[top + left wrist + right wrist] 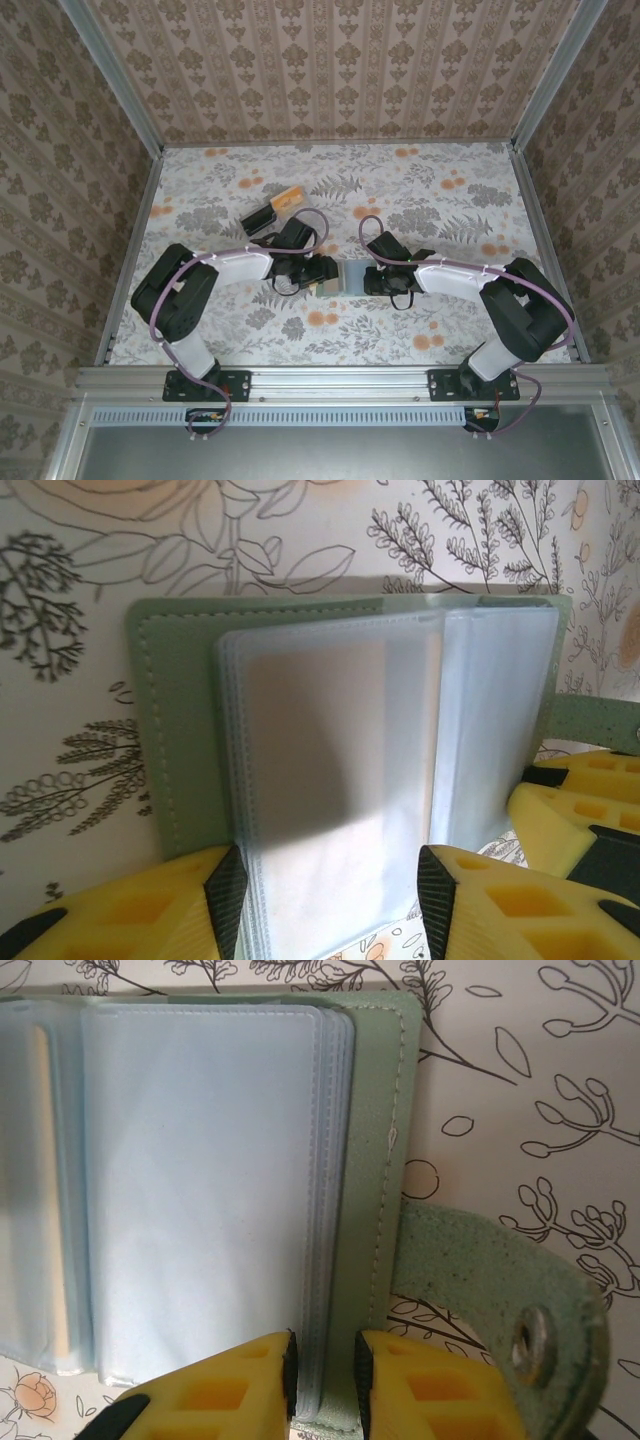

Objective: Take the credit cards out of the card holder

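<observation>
At table centre, card holder (338, 279) lies open, credit cards (42, 1160) not yet out of its clear sleeves (330, 730): my right gripper (326, 1380) stands part open over the sleeved edge, my left gripper (325, 890) stands apart astride one sleeve, likely needing a card edge next.

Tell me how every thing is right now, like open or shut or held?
card holder: open, lying flat on the table.
strap: unsnapped, sticking out sideways.
tan card: tucked inside a sleeve.
left gripper: open, jaws astride the clear sleeves.
right gripper: part open over the card holder's sleeve edges.
black-and-orange block: lying flat, apart from both grippers.
</observation>
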Action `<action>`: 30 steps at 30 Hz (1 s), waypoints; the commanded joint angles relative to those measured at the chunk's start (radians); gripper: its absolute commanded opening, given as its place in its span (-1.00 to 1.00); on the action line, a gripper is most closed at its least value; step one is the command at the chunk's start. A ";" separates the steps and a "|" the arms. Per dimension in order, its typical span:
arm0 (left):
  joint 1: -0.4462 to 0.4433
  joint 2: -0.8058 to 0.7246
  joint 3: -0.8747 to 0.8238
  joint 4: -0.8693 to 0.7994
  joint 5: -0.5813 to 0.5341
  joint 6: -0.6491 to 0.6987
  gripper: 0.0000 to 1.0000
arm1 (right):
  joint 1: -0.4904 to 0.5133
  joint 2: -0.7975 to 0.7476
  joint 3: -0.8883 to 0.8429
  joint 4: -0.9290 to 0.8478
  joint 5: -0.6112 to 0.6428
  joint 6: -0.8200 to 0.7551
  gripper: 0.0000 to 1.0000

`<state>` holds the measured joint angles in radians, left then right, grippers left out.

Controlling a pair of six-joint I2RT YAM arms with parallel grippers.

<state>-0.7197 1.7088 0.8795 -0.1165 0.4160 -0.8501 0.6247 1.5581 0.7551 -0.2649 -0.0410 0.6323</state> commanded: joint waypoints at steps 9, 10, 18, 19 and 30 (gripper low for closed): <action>-0.016 -0.001 0.040 0.014 0.033 0.036 0.11 | 0.006 0.036 -0.011 -0.002 -0.024 0.012 -0.47; -0.016 -0.004 0.039 0.014 0.033 0.036 0.11 | 0.006 0.037 -0.012 -0.002 -0.024 0.012 -0.47; -0.017 0.001 0.042 0.063 0.077 0.029 0.11 | 0.006 0.039 -0.013 0.002 -0.026 0.014 -0.47; -0.019 -0.001 0.041 0.075 0.086 0.028 0.10 | 0.006 0.038 -0.014 0.002 -0.025 0.014 -0.48; -0.023 -0.003 0.036 0.081 0.088 0.026 0.30 | 0.006 0.036 -0.017 0.001 -0.024 0.017 -0.47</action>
<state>-0.7330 1.7092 0.8921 -0.0551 0.4763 -0.8368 0.6243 1.5600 0.7551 -0.2642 -0.0410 0.6327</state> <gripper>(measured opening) 0.641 0.262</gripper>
